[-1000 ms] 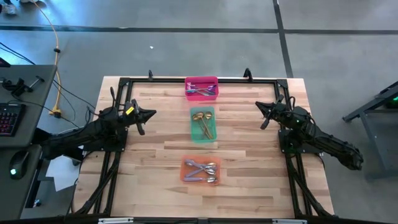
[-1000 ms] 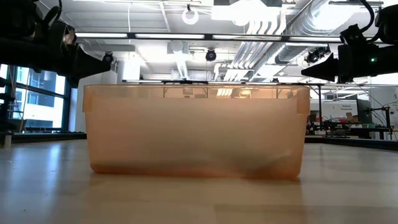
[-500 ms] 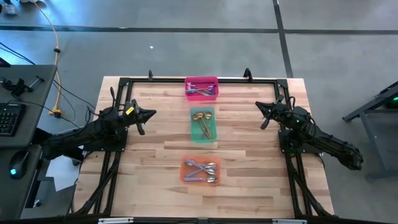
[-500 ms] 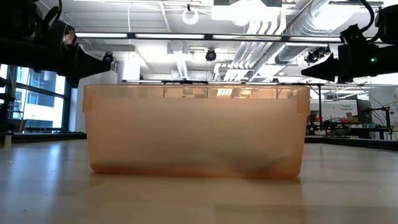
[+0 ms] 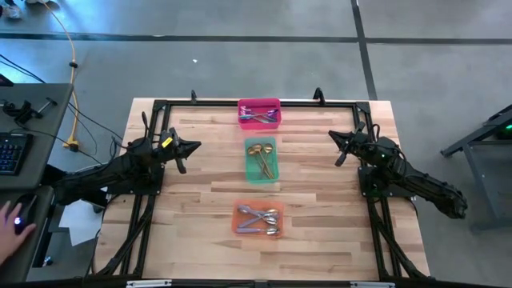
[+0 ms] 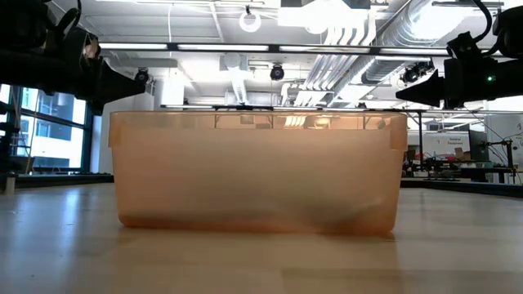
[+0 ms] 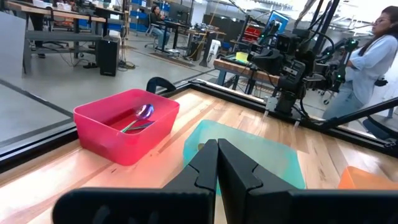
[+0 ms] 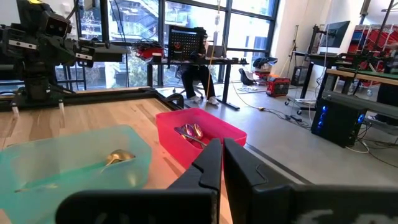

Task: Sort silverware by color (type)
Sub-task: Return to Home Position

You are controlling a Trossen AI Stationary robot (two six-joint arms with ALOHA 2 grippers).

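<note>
The silverware lies in three bins down the table's middle. Iridescent purple pieces point(image 5: 259, 117) rest in the pink bin point(image 5: 260, 105) at the far edge; one shows in the left wrist view point(image 7: 144, 112) and some in the right wrist view point(image 8: 191, 132). Gold spoons point(image 5: 262, 156) lie in the green bin point(image 5: 249, 170), one seen in the right wrist view point(image 8: 118, 157). Silver pieces point(image 5: 260, 219) fill the orange bin point(image 5: 237, 220). My left gripper point(image 5: 196, 146) hovers shut left of the green bin, my right gripper point(image 5: 334, 138) shut to its right, both holding nothing.
A black frame point(image 5: 216, 102) runs around the table's edges. The orange bin point(image 6: 257, 171) fills the low view. Bare wood lies on both sides of the bins. A person point(image 7: 373, 59) stands beyond the table, and a hand point(image 5: 11, 220) rests on a mouse at the left desk.
</note>
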